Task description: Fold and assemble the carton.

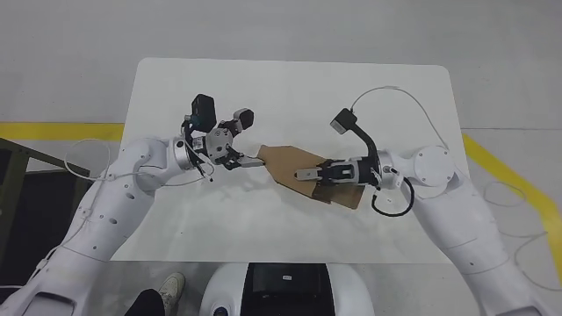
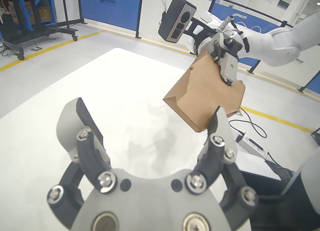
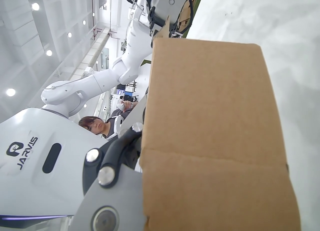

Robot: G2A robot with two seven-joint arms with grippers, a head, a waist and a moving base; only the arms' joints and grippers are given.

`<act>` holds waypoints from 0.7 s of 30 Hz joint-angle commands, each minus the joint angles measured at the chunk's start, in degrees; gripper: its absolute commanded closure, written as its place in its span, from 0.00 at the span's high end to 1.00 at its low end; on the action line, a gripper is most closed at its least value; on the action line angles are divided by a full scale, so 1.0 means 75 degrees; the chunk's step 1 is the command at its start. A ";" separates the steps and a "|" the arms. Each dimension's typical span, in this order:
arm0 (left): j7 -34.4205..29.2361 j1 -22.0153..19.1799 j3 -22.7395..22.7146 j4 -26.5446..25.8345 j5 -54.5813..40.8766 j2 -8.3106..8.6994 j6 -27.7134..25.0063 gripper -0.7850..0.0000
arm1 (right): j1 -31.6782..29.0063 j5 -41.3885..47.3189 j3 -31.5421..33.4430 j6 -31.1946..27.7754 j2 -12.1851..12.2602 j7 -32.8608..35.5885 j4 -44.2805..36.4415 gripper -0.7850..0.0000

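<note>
A partly opened brown carton [image 1: 290, 165] is held above the middle of the white table [image 1: 290, 88]. My right gripper [image 1: 309, 174] is shut on the carton's edge, one finger lying across the upper face [image 2: 228, 66]. In the right wrist view the carton [image 3: 212, 117] is close up, with one of my own fingers [image 3: 135, 119] beside it. My left gripper [image 2: 148, 106] stands open wide at the carton's opposite end [image 1: 248, 142]. One fingertip [image 2: 220, 117] touches the carton's near corner [image 2: 200, 127]; the other finger [image 2: 80, 117] is well clear of it.
The table's far half and left side are bare white surface. A dark green frame [image 1: 10, 175] stands by the table's left edge. Yellow floor tape [image 1: 61, 130] runs on both sides. A white cable [image 1: 413, 101] loops above the right arm.
</note>
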 commanded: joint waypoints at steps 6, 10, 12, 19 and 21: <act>-0.0024 -0.0009 0.0078 -0.0036 -0.0077 0.0006 0.0000 1.00 | -0.0005 0.0112 -0.0001 -0.0059 0.0005 0.0095 -0.0016 0.00; -0.0049 -0.0005 0.0142 -0.0069 -0.0144 0.0015 0.0000 1.00 | -0.0005 0.0179 -0.0002 -0.0084 0.0008 0.0146 -0.0015 0.00; -0.0022 -0.0013 0.0145 -0.0108 -0.0161 0.0024 0.0000 1.00 | -0.0002 0.0183 -0.0007 -0.0091 0.0009 0.0165 -0.0011 0.00; 0.0632 0.0206 -0.0287 -0.0453 0.0136 0.0138 0.0000 1.00 | 0.0027 0.0153 0.0019 -0.0076 0.0016 0.0079 0.0175 0.00; 0.0850 0.0383 -0.0410 -0.0618 0.0369 0.0188 0.0000 1.00 | 0.0035 0.0225 0.0068 -0.0088 0.0019 0.0028 0.0231 0.00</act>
